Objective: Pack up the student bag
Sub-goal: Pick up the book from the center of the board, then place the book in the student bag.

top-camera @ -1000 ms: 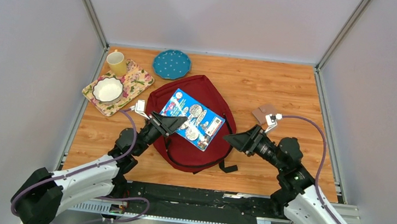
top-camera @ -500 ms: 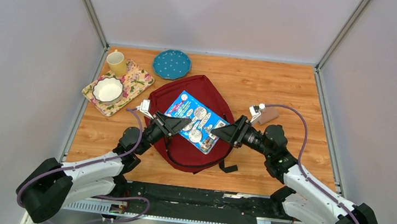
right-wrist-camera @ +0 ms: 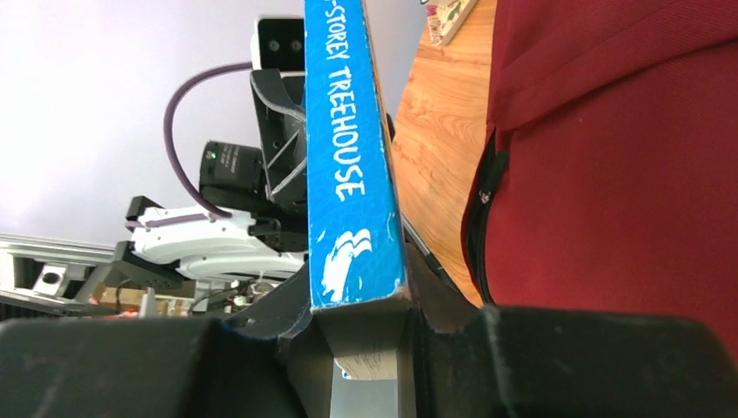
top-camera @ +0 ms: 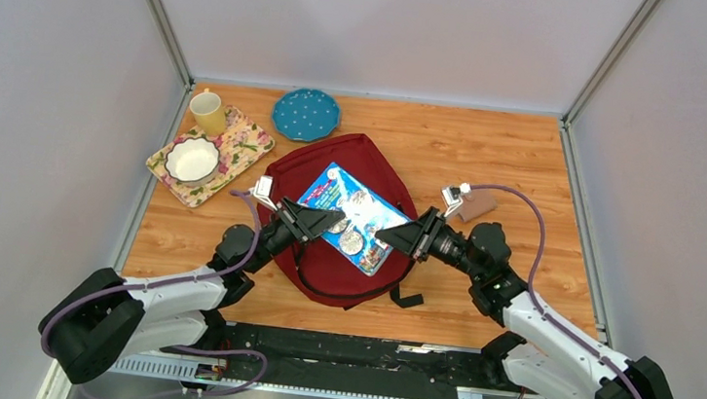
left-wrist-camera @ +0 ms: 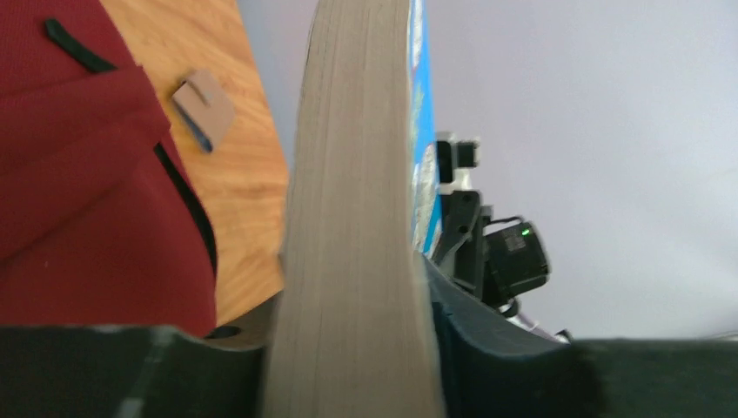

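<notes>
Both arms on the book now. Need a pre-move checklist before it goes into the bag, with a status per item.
1. Left gripper grip on the book: opening to let go. In the left wrist view the page edge sits between its jaws.
2. Right gripper grip: ok. In the right wrist view the blue spine sits between its jaws.
3. Book above the student bag: ok in the top view.
4. Bag mouth open enough to take the book: cannot tell. Only a dark zipper line shows.
5. Tray and teal plate away from both arms: ok, both lie at the far left of the table.
</notes>
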Motion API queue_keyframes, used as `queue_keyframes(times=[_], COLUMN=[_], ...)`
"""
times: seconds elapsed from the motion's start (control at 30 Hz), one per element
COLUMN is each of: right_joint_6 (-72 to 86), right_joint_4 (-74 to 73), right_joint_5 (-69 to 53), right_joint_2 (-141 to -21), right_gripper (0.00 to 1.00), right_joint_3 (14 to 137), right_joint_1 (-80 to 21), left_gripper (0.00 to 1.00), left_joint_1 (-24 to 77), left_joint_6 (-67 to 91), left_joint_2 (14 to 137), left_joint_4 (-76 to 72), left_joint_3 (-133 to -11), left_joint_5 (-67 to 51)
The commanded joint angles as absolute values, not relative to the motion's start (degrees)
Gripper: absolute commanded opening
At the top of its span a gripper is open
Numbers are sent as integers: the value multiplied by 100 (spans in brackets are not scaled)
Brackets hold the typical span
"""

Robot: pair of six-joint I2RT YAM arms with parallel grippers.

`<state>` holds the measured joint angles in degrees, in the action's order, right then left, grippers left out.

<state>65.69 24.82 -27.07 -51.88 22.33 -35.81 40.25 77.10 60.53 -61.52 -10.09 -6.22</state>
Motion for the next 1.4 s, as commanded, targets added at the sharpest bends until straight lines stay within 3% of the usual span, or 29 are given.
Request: queue_keyframes(times=[0.0,0.03,0.2,0.27,0.5,0.7,0.87,1.37], right_joint_6=[5829,5557,5036,4958,4957,5010,5080,5265], right_joint_4=[1410,667,-990,-1869,-3673,-4253,-4403,-4316], right_joint_5=[-1867,-1611,240,780,2617,2786,2690,2320], right_joint_2=[-4231,-4045,-2955,-2611,-2048,-1785,-1670,-1819], right_gripper=[0,0,0,0,0,0,0,0], right_joint_3=[2601,2671,3075,3234,3963,4245,4166,3885], right_joint_1=[-3612,-3604,-3586,-3568,-3551,-3542,-3542,-3551], left_gripper=[52,58,59,66,67,65,61,60], left_joint_1=[4078,4069,4192,4473,6221,7144,7207,7418], left_joint_6=[7131,6867,5269,4792,2052,784,642,501], left_joint_2=[5810,5775,5722,5756,6836,7970,8515,8675], left_joint_4=[-4475,-3995,-1648,-1172,1070,1782,2232,2329], left_joint_3=[-1608,-1730,-2583,-2942,-4586,-5589,-6020,-6082], left_joint_5=[-1291,-1335,-1179,-907,999,1607,1425,1011])
